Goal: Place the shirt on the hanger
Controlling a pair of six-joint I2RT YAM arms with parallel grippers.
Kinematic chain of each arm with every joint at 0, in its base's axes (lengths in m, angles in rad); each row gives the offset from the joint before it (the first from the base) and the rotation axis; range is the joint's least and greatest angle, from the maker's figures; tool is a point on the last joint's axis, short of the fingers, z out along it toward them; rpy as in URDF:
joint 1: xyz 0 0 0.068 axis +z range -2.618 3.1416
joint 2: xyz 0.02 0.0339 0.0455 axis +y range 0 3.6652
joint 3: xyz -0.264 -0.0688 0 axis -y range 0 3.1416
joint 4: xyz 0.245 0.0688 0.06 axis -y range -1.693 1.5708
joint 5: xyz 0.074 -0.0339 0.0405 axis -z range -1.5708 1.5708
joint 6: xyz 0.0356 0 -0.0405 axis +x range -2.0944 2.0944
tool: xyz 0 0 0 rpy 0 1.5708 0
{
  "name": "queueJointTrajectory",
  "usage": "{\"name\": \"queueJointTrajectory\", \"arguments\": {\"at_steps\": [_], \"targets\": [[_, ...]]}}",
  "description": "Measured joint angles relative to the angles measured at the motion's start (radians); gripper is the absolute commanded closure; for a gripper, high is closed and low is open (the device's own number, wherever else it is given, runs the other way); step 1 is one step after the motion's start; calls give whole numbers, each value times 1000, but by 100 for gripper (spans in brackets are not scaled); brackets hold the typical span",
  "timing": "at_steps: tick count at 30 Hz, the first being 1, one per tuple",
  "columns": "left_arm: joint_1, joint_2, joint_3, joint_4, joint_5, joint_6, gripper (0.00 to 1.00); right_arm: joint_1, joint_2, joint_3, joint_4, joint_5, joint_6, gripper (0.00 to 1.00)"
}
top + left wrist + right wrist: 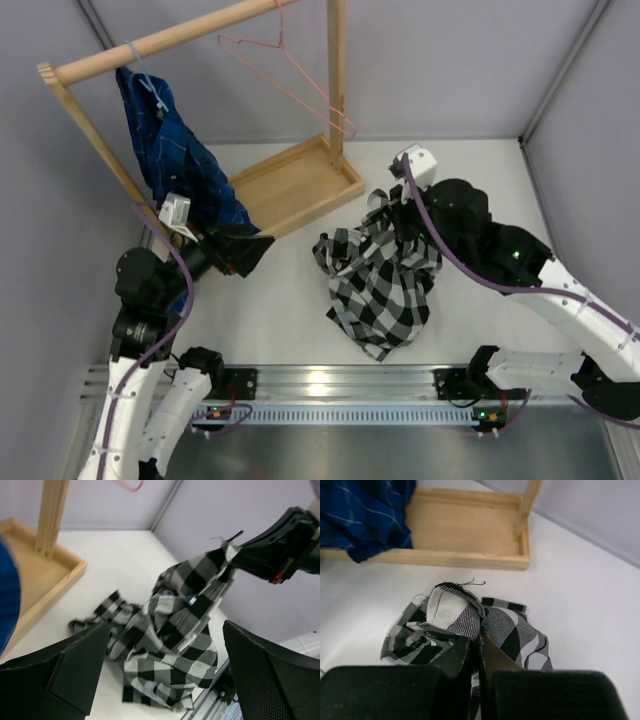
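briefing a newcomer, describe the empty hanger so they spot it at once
Look at the wooden rack at the far left. Near its right upright hangs a thin pink wire hanger. Unlike the pale blue hanger carrying a dark blue plaid shirt, it is bare.

The right gripper (393, 207) pinches the far edge of the black-and-white checkered shirt (380, 285), which spreads nearward from its fingers, while the left gripper (248, 250) gapes, apart from the cloth.

Pale grey walls (450, 60) all round — white tabletop (290, 300), wooden rack (150, 45) w/ tray base (300, 185) back-left.
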Motion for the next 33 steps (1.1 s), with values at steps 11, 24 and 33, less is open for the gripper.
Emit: {"name": "queueJointTrajectory", "arguments": {"at_steps": [11, 24, 33], "targets": [[-421, 412, 197, 235, -41, 224, 2, -103, 100, -164, -17, -210, 20, 97], [-805, 587, 76, 328, -301, 729, 8, -276, 59, -301, -11, -439, 98, 98], [-812, 837, 110, 394, -389, 902, 17, -289, 42, -371, 9, -550, 97, 100]]}}
